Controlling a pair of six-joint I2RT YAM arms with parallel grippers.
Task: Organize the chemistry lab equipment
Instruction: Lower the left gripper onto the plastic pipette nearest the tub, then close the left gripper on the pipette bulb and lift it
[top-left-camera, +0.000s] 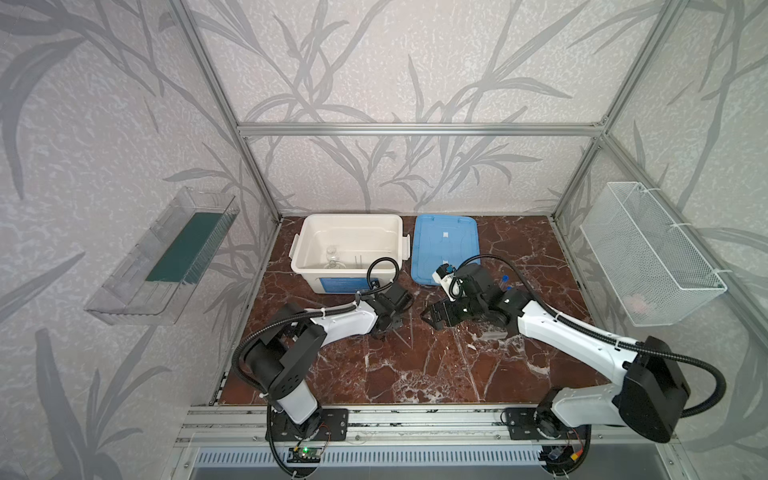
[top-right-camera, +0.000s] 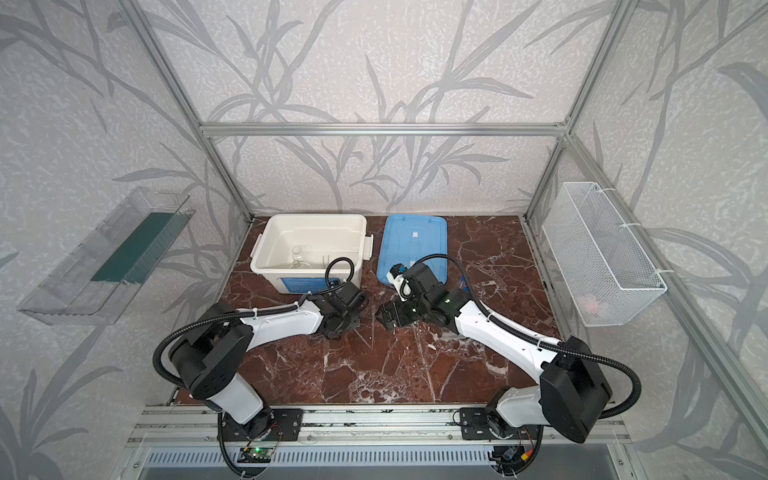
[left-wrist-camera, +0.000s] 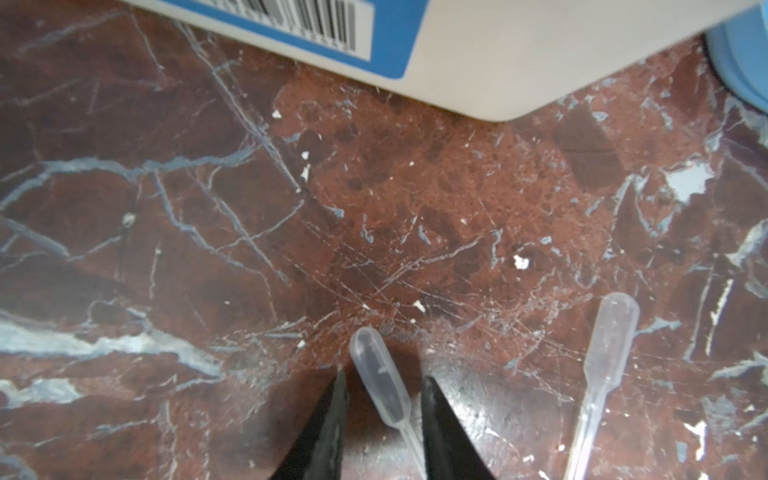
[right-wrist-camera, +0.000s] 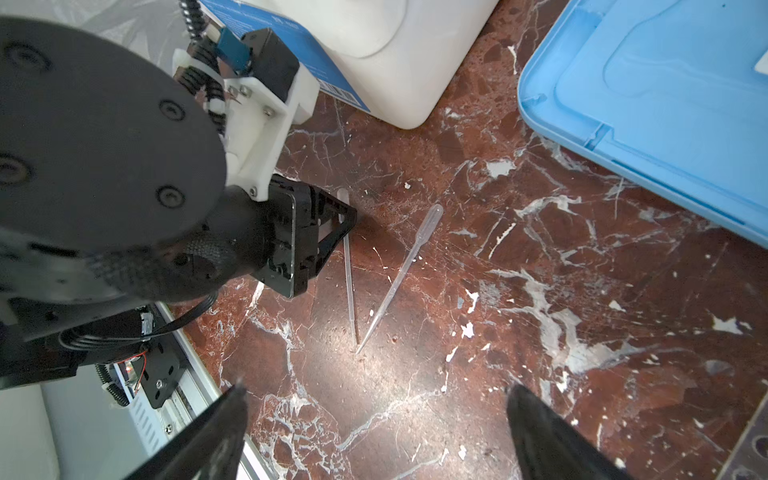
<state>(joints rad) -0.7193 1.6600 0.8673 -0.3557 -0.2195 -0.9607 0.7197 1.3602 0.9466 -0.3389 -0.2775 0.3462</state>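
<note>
Marble table (top-left-camera: 415, 365) carries white tub (top-left-camera: 305, 272), blue lid (top-left-camera: 446, 241), two clear pipettes (right-wrist-camera: 399, 274).

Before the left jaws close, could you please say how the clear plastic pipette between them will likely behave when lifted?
The clear plastic pipette is probably light: thin, see-through walls, apparently empty. Its bulb looks soft and may squash in a grip. The thin stem will likely flex, and the round body could roll on the smooth marble tabletop.

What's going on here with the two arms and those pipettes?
The left gripper is down at the table, its jaws open on either side of one pipette, not clamped on it. A second pipette lies loose beside it. The right gripper hovers nearby, open and empty. Small glass vessels sit in the tub; the lid lies beside it.
</note>
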